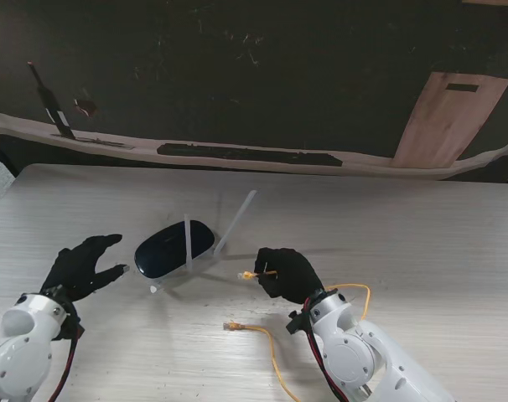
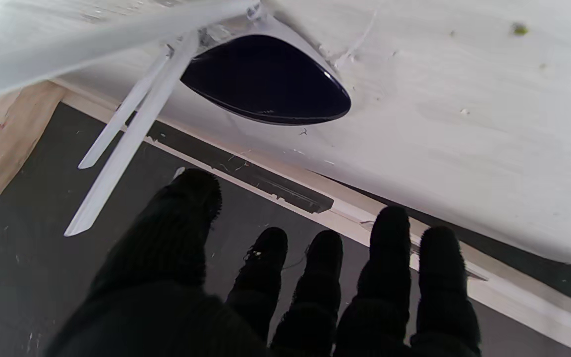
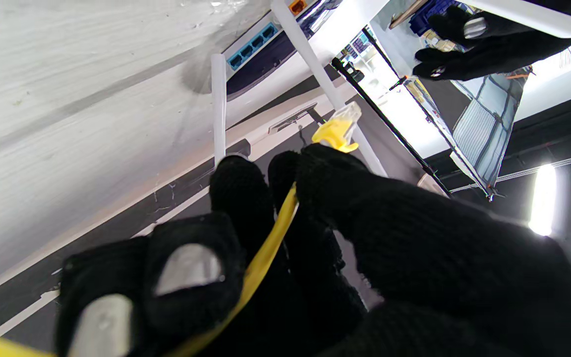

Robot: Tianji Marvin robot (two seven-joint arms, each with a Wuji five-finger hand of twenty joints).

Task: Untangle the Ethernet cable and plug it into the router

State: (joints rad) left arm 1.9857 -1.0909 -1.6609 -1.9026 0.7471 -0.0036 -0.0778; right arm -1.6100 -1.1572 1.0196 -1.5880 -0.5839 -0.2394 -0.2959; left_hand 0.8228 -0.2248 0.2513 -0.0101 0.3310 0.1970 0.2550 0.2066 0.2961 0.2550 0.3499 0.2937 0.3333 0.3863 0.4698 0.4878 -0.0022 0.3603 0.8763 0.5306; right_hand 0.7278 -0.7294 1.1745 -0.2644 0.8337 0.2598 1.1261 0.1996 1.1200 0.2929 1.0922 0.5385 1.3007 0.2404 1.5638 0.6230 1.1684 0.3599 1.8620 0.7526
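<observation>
L hand [image 1: 82, 266] open, fingers spread, empty, just left of router [image 1: 174, 248]; router's port side faces right toward R hand [image 1: 287, 274], which pinches the yellow cable plug [image 1: 249, 275], plug tip aimed left at ports, nearer than L.

A lab or test workshop, by the look of it. A bare pale wood-grain table [image 1: 422, 251] stands on a dark, scuffed floor [image 1: 237, 75] with a loose plywood board [image 1: 447, 117] lying on it. A black stand [image 1: 51, 105] sits near the table's far left edge. The right wrist view catches bright windows [image 3: 404, 106] and a tripod [image 3: 389, 121].
</observation>
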